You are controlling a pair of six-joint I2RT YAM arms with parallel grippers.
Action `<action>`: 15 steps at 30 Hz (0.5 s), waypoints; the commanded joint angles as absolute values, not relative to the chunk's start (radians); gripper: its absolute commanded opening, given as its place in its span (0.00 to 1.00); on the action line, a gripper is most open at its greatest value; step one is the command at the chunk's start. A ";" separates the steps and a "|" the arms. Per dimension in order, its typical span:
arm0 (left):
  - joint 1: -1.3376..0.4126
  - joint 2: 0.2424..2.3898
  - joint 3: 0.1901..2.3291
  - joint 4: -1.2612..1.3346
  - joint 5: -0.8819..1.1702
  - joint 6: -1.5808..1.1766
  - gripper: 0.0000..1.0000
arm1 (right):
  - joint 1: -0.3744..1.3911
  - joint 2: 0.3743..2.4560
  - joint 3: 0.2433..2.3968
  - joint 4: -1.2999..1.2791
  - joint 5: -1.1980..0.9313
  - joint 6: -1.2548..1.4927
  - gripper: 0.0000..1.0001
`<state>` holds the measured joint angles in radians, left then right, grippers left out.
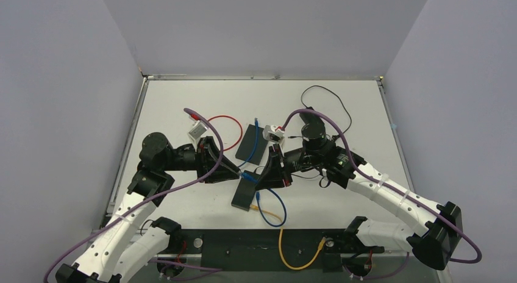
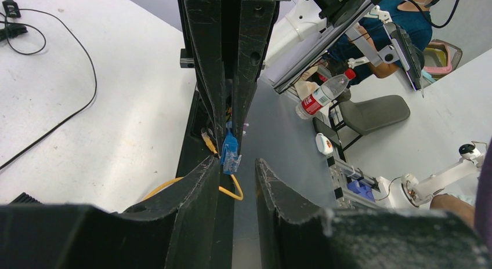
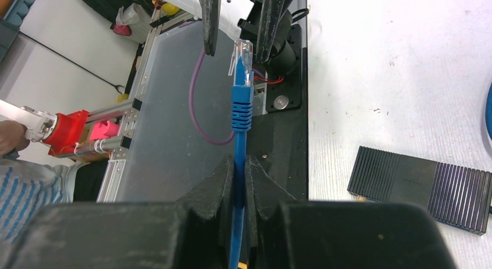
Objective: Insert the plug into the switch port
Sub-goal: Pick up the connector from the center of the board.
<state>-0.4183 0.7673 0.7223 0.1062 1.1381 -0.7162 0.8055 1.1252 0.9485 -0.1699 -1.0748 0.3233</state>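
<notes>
Blue cable (image 3: 239,144) clamped in right gripper (image 3: 239,160); clear plug (image 3: 243,55) between jaws of partly open left gripper (image 2: 237,164), ungripped; insertion into black ribbed switch (image 3: 418,188) judged pending.

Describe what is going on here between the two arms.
The right gripper is shut on the blue cable just behind its plug, holding the plug out. The left gripper is partly open, its fingers either side of the plug's tip, not gripping it. The plug is in no port; a black box lies on the table.
</notes>
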 commanded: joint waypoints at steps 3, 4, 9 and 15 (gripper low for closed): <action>-0.423 0.771 0.727 0.115 1.141 -0.689 0.26 | 0.801 1.144 0.968 -0.100 -1.095 0.318 0.00; -0.423 0.771 0.726 0.115 1.140 -0.690 0.25 | 0.801 1.146 0.969 -0.098 -1.094 0.319 0.00; -0.424 0.781 0.725 0.116 1.134 -0.690 0.25 | 0.803 1.159 0.973 -0.095 -1.099 0.318 0.00; -0.423 0.784 0.720 0.110 1.135 -0.684 0.18 | 0.803 1.162 0.973 -0.094 -1.097 0.316 0.00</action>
<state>-0.4179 0.7864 0.7174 0.1005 1.1370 -0.7086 0.8055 1.1595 0.9489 -0.1627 -1.0817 0.3264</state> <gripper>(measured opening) 0.198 0.039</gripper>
